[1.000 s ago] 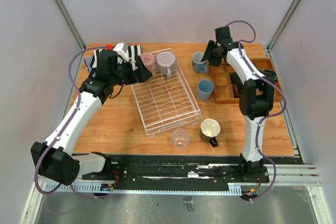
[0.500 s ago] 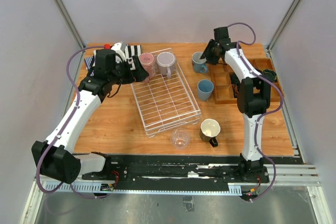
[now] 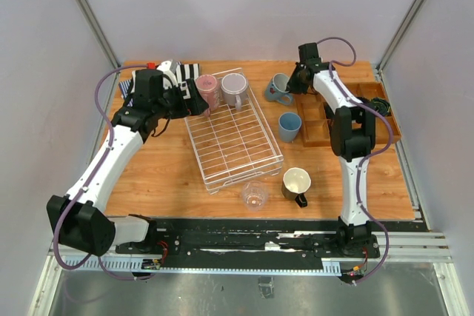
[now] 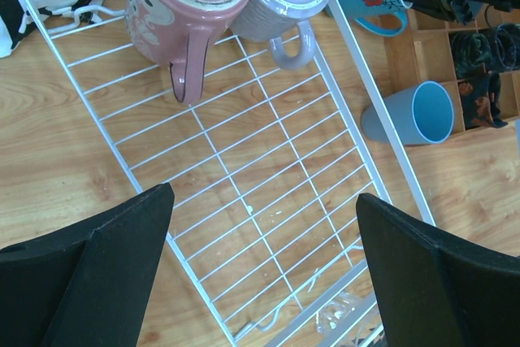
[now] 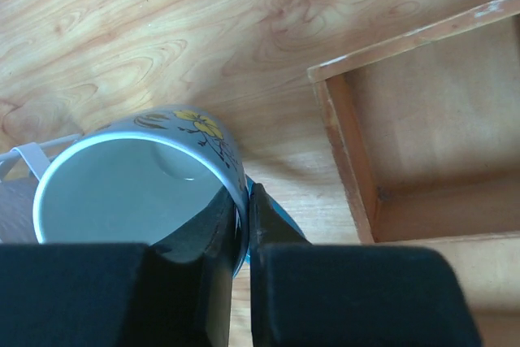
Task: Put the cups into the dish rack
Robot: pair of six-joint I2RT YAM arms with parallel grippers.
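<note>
The white wire dish rack (image 3: 233, 138) lies mid-table. At its far end stand a pink mug (image 3: 207, 90) and a grey-lilac cup (image 3: 235, 88). My left gripper (image 3: 196, 100) hovers open just left of them, nothing between its fingers; from the left wrist it (image 4: 264, 194) looks down on the rack (image 4: 244, 168). My right gripper (image 3: 294, 81) is shut on the rim of the blue-grey mug (image 3: 279, 88), one finger inside and one outside, and the mug (image 5: 122, 184) tilts. On the table stand a light blue tumbler (image 3: 289, 126), a dark mug (image 3: 296, 183) and a clear glass (image 3: 254, 195).
A brown wooden compartment tray (image 3: 315, 137) sits right of the tumbler, close to the right of my right gripper. A striped cloth (image 3: 185, 72) lies at the back left beyond the rack. Walls and frame posts enclose the table on three sides.
My right gripper has closed on the blue-grey mug's rim, and the mug has tipped and shifted slightly left. My left gripper has drawn back a little from the pink mug.
</note>
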